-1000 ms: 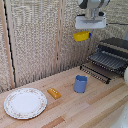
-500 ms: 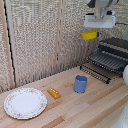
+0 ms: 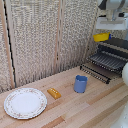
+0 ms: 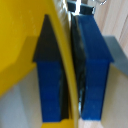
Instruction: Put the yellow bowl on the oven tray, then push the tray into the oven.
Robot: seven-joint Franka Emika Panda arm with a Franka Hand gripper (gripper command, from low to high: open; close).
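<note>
Here the grabber (image 3: pixel 106 31) holds the dish (image 3: pixel 101 37) in the air above the sheet (image 3: pixel 107 61).

In the wrist view the two blue fingers (image 4: pixel 92 75) are clamped on the dish's thin yellow rim (image 4: pixel 64 60), one on each side. The sheet sticks out from the oven (image 3: pixel 118 44) at the tabletop's (image 3: pixel 95 105) far edge. Nearer lie a cup (image 3: pixel 80 83), block (image 3: pixel 54 93) and plate (image 3: pixel 25 103).

Up close I see my two dark-blue fingers (image 4: pixel 95 70) pinched on the thin wall of the yellow dish (image 4: pixel 20 45), one pad each side, rim edge running between them. Yellow fills the frame toward 9 o'clock. Pale wood surface (image 4: pixel 117 22) at 2 o'clock, blurred.
</note>
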